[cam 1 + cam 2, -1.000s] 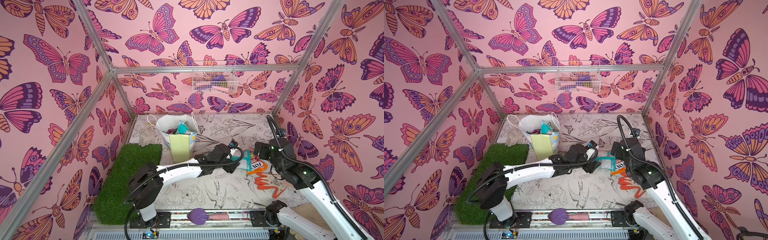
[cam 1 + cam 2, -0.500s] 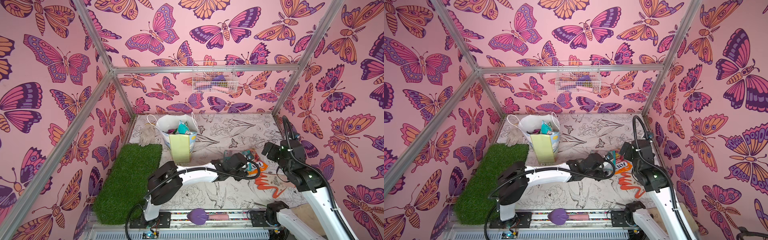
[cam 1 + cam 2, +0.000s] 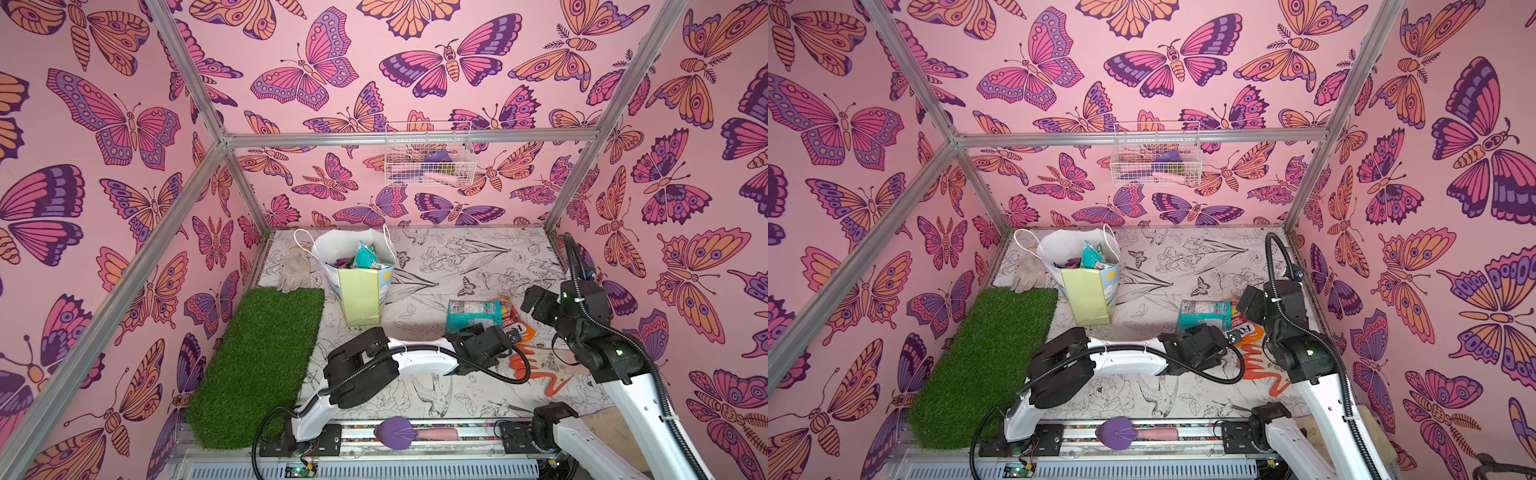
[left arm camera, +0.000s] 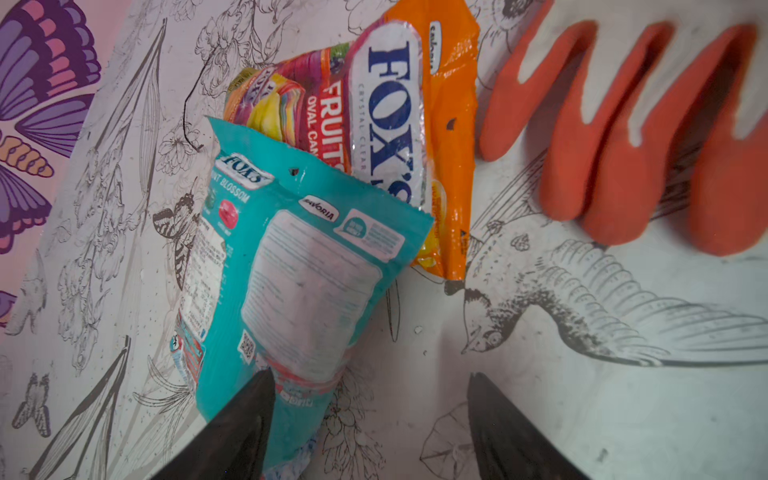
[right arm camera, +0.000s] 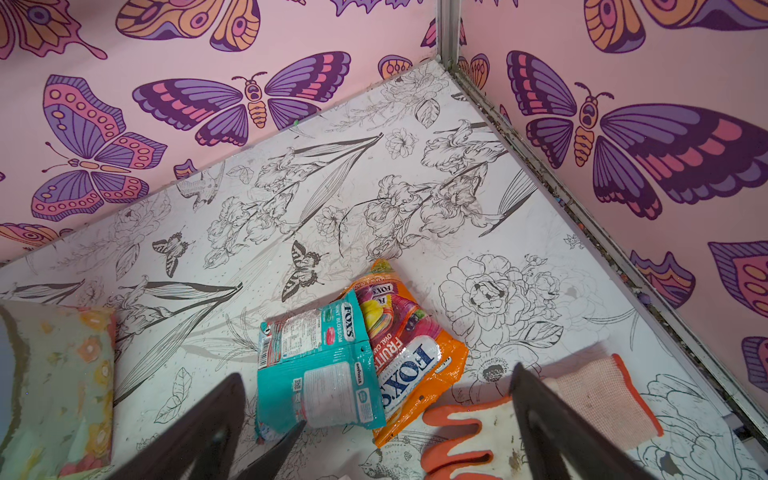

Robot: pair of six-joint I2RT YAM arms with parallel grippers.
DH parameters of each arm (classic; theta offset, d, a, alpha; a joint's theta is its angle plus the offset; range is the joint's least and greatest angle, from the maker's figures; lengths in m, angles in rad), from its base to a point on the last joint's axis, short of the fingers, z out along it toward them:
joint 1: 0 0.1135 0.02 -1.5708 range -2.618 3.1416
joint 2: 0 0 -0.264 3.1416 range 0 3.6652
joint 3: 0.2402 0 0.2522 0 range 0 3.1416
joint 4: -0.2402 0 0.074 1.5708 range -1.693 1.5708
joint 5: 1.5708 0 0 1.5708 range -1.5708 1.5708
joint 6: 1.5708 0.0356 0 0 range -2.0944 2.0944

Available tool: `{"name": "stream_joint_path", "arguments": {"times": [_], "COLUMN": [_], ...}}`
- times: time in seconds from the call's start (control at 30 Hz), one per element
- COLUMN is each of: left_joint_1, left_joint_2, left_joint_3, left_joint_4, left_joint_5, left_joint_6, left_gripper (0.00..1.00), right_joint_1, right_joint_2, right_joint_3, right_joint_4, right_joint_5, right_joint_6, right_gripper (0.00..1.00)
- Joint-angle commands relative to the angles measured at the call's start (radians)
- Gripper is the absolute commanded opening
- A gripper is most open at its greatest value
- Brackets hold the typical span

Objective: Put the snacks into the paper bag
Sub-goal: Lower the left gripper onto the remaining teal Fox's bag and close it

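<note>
Teal packet point(image 3: 471, 316) lying flat, right of centre in both top views. Glossy, crinkled, white label panel facing up, overlapping orange Fox's bag point(image 4: 440, 124). Orange-fingered glove point(image 4: 602, 137) lying just beside. Paper bag point(image 3: 359, 299) standing upright left of centre, packets poking out of top. Left gripper point(image 4: 370, 378) hovering with fingers spread, one tip over teal packet's edge, clamping nothing. Right gripper point(image 5: 376, 370) gaping wide, empty.

The flower-printed white table point(image 3: 457, 257) carries a green turf mat point(image 3: 257, 365) at lower left, with a grey-white glove point(image 3: 294, 270) and the upright paper bag point(image 3: 359, 291) just behind it. Right of centre, a teal packet point(image 3: 471, 316) overlaps the orange Fox's bag point(image 3: 510, 313), orange-and-grey glove point(image 3: 544, 365) just below
</note>
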Motion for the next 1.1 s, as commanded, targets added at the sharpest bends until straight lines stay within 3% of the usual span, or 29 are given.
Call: {"name": "stream_joint_path", "arguments": {"times": [0.0, 0.4, 1.07], "left_joint_1": [-0.01, -0.011, 0.008], "left_joint_2": [0.03, 0.113, 0.207], "left_joint_3": [0.027, 0.063, 0.1], "left_joint_4": [-0.028, -0.009, 0.035], "left_joint_5": [-0.087, -0.193, -0.204], "left_joint_6": [0.047, 0.093, 0.162], "left_gripper": [0.75, 0.74, 0.73], "right_joint_1": [-0.009, -0.015, -0.037], "right_joint_2": [-0.005, -0.005, -0.016], "right_joint_3": [-0.008, -0.013, -0.028], "right_joint_4": [-0.002, 0.007, 0.013], "right_joint_5": [-0.011, -0.031, -0.043], "right_joint_6": [0.02, 0.027, 0.02], "right_gripper": [0.99, 0.99, 0.99]}}
